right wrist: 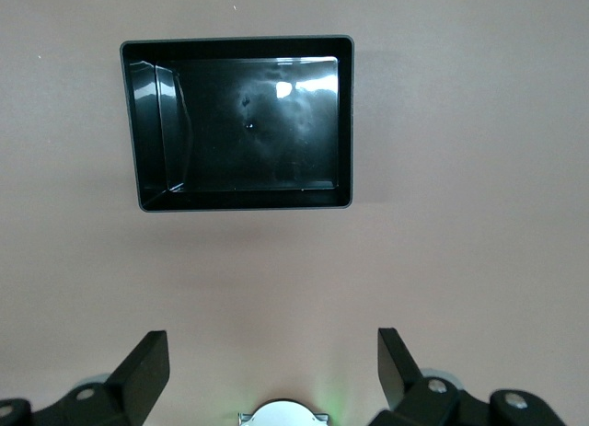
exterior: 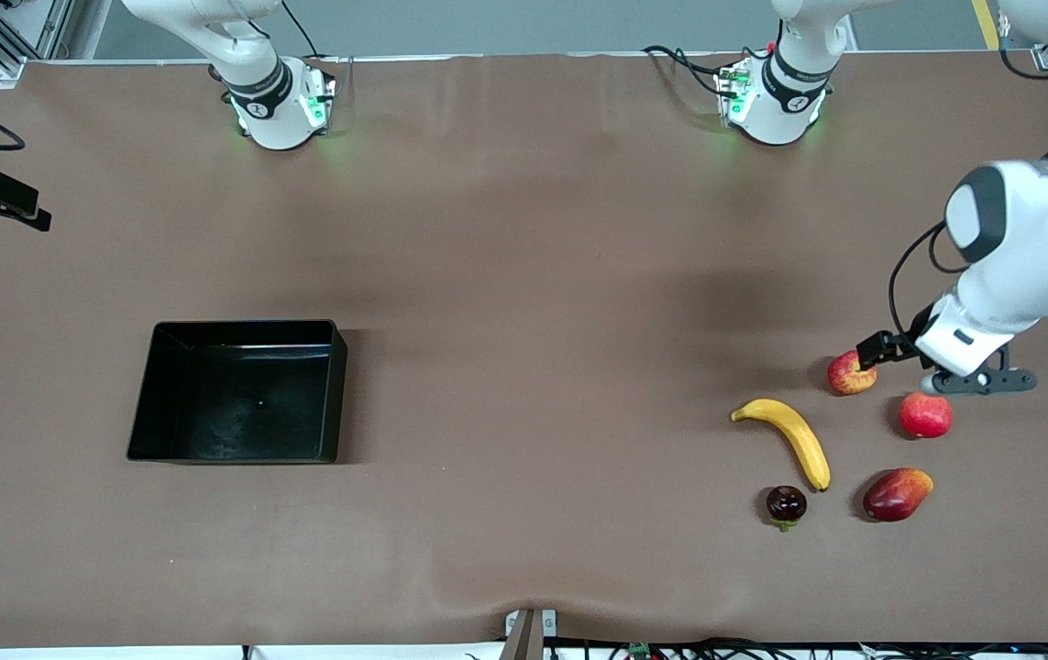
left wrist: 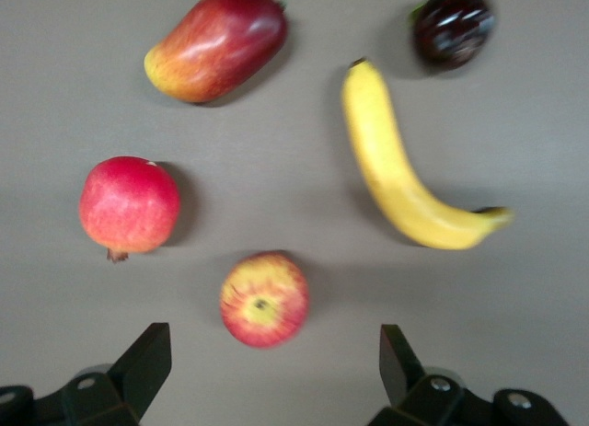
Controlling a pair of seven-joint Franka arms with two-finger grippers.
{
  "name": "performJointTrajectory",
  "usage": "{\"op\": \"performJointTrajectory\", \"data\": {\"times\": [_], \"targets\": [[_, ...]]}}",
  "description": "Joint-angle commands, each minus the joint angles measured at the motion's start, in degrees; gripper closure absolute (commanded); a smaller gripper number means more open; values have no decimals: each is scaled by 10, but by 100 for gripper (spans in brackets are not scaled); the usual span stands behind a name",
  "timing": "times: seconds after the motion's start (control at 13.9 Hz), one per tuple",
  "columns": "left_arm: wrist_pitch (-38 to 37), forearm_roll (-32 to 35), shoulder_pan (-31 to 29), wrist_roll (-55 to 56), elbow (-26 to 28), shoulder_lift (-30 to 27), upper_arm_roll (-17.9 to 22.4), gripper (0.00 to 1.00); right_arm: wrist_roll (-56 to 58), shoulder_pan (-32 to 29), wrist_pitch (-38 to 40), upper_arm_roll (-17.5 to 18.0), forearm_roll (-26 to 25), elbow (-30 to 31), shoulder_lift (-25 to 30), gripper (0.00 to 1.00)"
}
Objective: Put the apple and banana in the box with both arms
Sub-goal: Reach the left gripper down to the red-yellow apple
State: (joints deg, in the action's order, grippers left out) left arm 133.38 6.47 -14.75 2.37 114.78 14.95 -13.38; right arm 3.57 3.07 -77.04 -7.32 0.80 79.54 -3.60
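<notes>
Fruit count: five, toward the left arm's end: one apple [exterior: 850, 373], one banana [exterior: 789, 437] nearer the camera, three others. One box [exterior: 239, 391] (empty) sits toward the right arm's end. Left gripper [left wrist: 276, 375] hovers over the apple, fingers wide; right gripper [right wrist: 273, 375] waits, fingers wide

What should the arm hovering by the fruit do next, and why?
Probably lower the left gripper straight onto the apple: its fingers are open, nothing is held, and the apple lies almost between them. The box is still empty.
</notes>
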Motion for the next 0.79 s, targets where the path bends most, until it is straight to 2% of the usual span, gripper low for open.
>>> {"op": "performJointTrajectory", "data": {"times": [0.0,0.43,0.72], "targets": [[42,36,-17,-7,-3,46,-3,0,-6,-1,-6,-1,4,6,4,0],[46,36,-20,-6,-1,92,-4,0,-3,-2,-49,-1,2,18,-35,0],[48,36,-22,-6,1,122,-4,0,6,1,-107,-1,3,18,-69,0]]}}
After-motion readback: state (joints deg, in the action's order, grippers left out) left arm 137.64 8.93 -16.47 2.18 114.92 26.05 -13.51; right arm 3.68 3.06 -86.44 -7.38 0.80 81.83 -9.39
